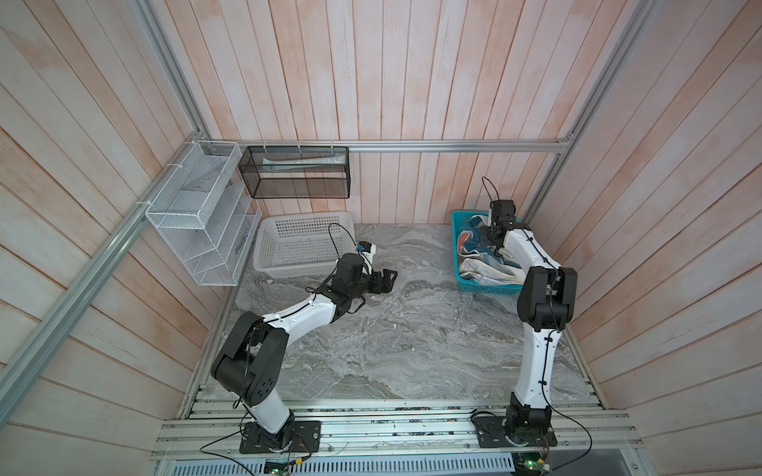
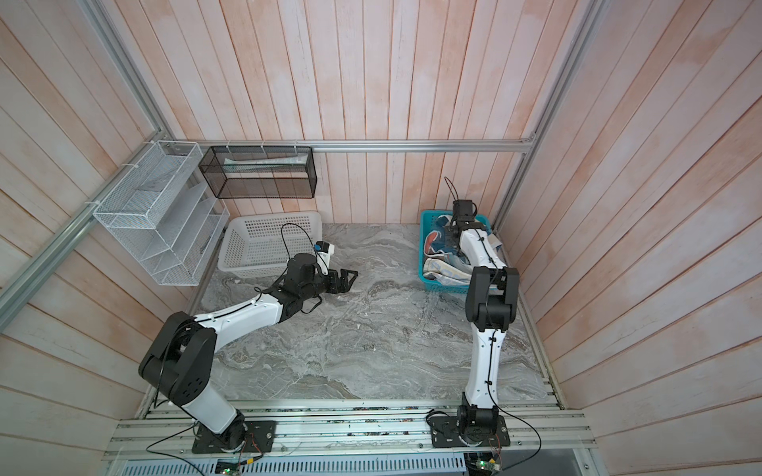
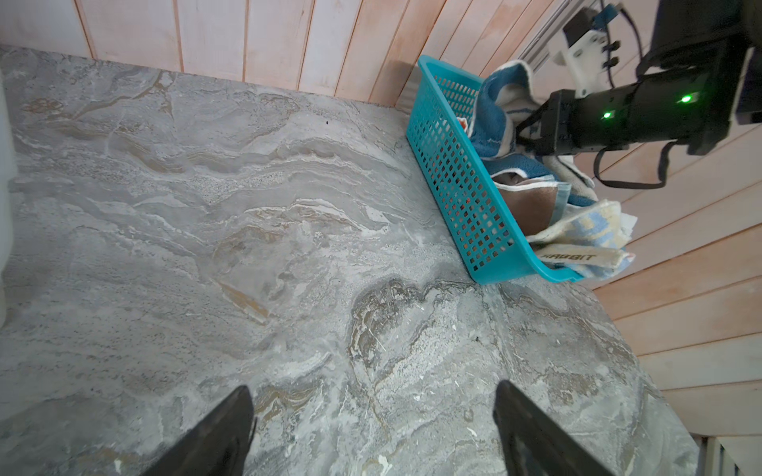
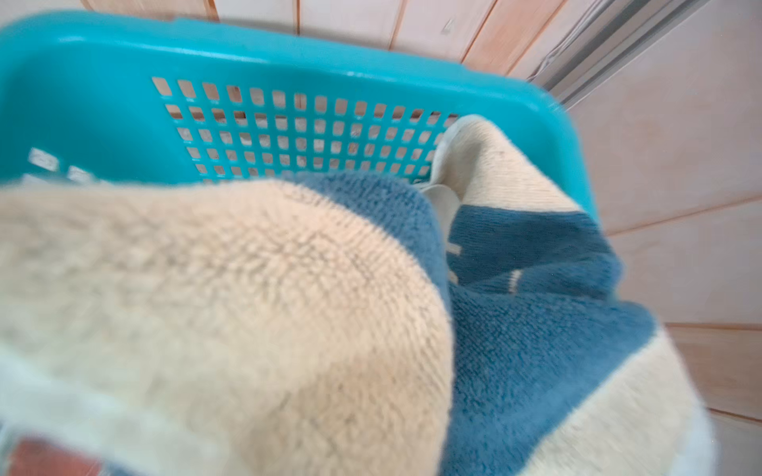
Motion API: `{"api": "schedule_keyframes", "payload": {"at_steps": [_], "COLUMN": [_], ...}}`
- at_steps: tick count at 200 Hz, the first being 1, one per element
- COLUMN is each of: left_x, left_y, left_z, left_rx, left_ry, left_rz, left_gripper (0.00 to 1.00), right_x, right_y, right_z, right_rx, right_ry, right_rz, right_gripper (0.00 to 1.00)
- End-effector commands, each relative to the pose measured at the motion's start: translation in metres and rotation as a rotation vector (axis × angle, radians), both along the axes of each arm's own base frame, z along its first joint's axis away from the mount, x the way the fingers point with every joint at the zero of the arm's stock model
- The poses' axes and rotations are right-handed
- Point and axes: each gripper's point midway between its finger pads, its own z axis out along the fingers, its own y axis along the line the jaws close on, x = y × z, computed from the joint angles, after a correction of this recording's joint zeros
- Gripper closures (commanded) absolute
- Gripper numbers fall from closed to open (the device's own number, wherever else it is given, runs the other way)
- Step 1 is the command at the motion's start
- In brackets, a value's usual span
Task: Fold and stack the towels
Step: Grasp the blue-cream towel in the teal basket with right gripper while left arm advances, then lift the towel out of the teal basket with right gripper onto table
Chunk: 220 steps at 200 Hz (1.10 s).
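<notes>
Right tool (image 3: pixel 525 130), pressed together on a fold of the blue towel (image 3: pixel 492 111) with cream borders, holds the cloth raised above the rim of the teal basket (image 3: pixel 453 165). The basket stands in the bench's far right corner, close to the wall boards. From my remote station I see the lettered towel (image 3: pixel 585 235) draped over the basket's near end rim. The brown towel (image 3: pixel 527 206) lies inside, below the blue one. Left tool (image 3: pixel 371 395), fingers spread wide, hovers over the marble-patterned bench (image 1: pixel 412 338), near the white basket (image 1: pixel 297 247) at the far left. Between the two arms the bench surface lies open to its front edge.
</notes>
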Motion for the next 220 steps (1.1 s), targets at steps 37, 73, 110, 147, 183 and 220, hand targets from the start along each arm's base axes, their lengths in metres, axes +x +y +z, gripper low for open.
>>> {"api": "schedule_keyframes", "payload": {"at_steps": [37,73,110,147,183,220], "left_x": [-0.016,-0.038,-0.057,-0.07,-0.081,-0.081], "left_y": [-0.031,-0.047,-0.052,-0.025,0.019,0.08], "left_z": [0.043,0.053,0.079,0.129,0.15,0.107], "left_rx": [-0.024,-0.025,-0.047,-0.084,-0.034,-0.018], "left_ry": [-0.127,-0.139,-0.177,-0.277,-0.296,-0.112], "left_rz": [-0.088,-0.143,-0.171,-0.098,0.026,0.173], "left_gripper": [0.08,0.08,0.08,0.08,0.08,0.08], "right_x": [-0.065,-0.12,-0.163,-0.221,-0.265,-0.245], "right_y": [0.009,0.028,0.05,0.139,0.247,0.311], "right_z": [0.169,0.246,0.341,0.411,0.397,0.257], "right_rx": [-0.056,-0.05,-0.037,-0.001,0.122,0.201], "right_ry": [-0.528,-0.732,-0.868,-0.961,-0.885,-0.572], "right_rz": [-0.012,0.025,0.114,0.325,0.551,0.667], "right_gripper": [1.0,1.0,1.0,1.0,1.0,0.68]}}
